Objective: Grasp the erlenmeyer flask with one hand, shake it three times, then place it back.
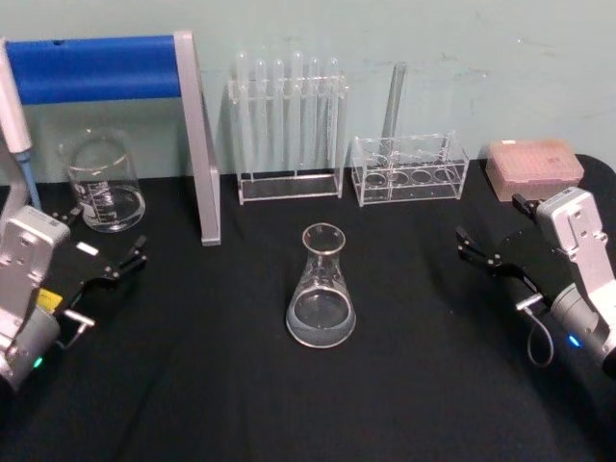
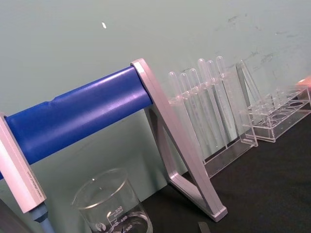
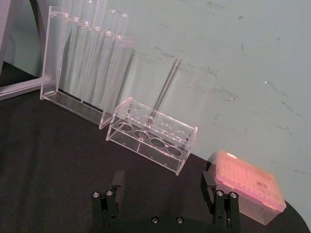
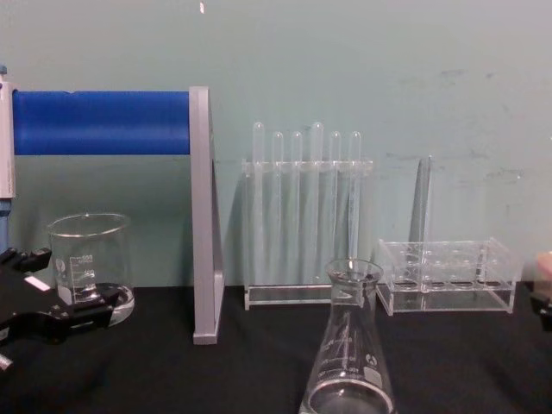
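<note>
Flask (image 1: 321, 289), one, between left end effector (image 1: 104, 236) and right end effector (image 3: 163, 180)

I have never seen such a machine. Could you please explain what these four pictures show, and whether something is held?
This is a two-armed robot at a black table. One picture comes from its head, one from its chest, one from each wrist. The left gripper and right gripper rest at the sides, jaws open, holding nothing. The erlenmeyer flask stands upright in the middle. Behind it: a beaker, a blue bar on a grey stand, a tall test-tube rack, a low rack, a pink box.
</note>
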You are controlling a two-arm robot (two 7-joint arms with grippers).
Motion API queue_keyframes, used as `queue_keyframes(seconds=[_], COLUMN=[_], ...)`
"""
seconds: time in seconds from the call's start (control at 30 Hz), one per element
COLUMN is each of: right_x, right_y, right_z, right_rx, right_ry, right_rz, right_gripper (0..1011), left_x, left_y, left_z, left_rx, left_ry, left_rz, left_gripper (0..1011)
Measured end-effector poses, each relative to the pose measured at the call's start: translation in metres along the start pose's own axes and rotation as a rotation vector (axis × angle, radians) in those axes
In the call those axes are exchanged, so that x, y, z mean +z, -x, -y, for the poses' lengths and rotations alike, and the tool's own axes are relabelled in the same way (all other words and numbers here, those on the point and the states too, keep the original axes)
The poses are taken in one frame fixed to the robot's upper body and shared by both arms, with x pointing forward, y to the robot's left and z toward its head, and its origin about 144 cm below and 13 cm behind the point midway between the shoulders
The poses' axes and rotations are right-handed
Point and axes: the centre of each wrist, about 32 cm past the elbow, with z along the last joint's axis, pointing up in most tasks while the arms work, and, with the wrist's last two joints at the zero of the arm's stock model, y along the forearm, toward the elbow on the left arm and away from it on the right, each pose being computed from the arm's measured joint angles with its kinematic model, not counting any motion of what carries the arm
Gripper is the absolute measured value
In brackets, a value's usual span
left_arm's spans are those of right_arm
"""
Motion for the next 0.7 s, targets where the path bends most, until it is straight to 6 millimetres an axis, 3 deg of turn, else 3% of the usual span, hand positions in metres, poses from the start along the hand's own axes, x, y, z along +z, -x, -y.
queue_keyframes(seconds=[0.7], right_x=[-0.0002], right_y=[-0.0005], right_z=[0.0005], right_rx=[0.012], right_ry=[-0.002], right_rz=[-0.014], right_gripper=[1003], left_x=[0.0], left_y=[0.0], left_z=[0.0], left_rx=[0.0], left_ry=[0.0], left_rz=[0.0], left_gripper=[1001])
